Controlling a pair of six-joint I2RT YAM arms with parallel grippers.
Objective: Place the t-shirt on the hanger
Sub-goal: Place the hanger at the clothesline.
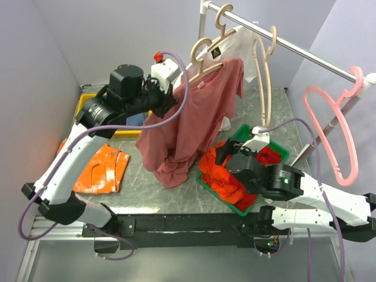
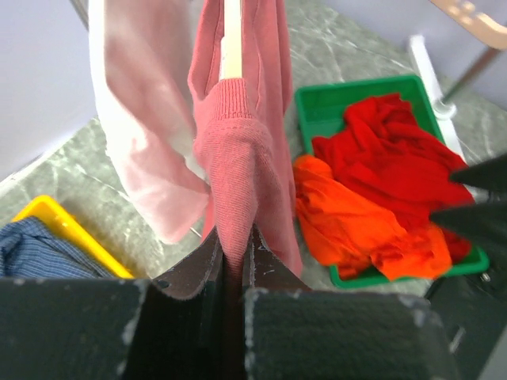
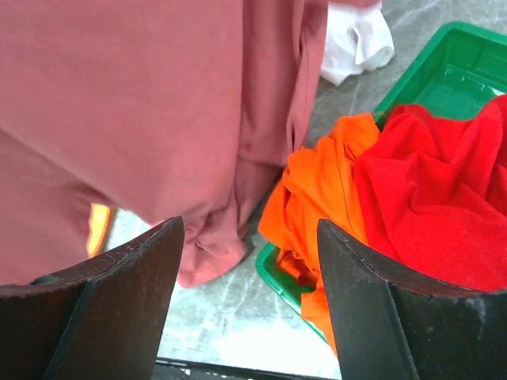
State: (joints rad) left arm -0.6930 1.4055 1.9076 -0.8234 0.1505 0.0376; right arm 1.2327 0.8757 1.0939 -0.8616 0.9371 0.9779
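The left gripper (image 2: 234, 247) is pinched shut on a ribbed fold of the dusty-rose t-shirt (image 2: 238, 150), probably the neckband. The wooden hanger (image 2: 230, 47) rises straight ahead of its fingers. The shirt drapes from there, and its hem is bunched on the worktop (image 3: 214, 317) far beneath that gripper. The right gripper (image 3: 247, 229) stands wide and holds nothing; the shirt's body is just ahead and left of it, and a green bin (image 3: 444, 71) of red and orange garments lies to its right. The fabric looks light, soft and limp. It would likely sag or slide off smooth wood, so the ribbing or a shoulder seam seems the firmest hold.
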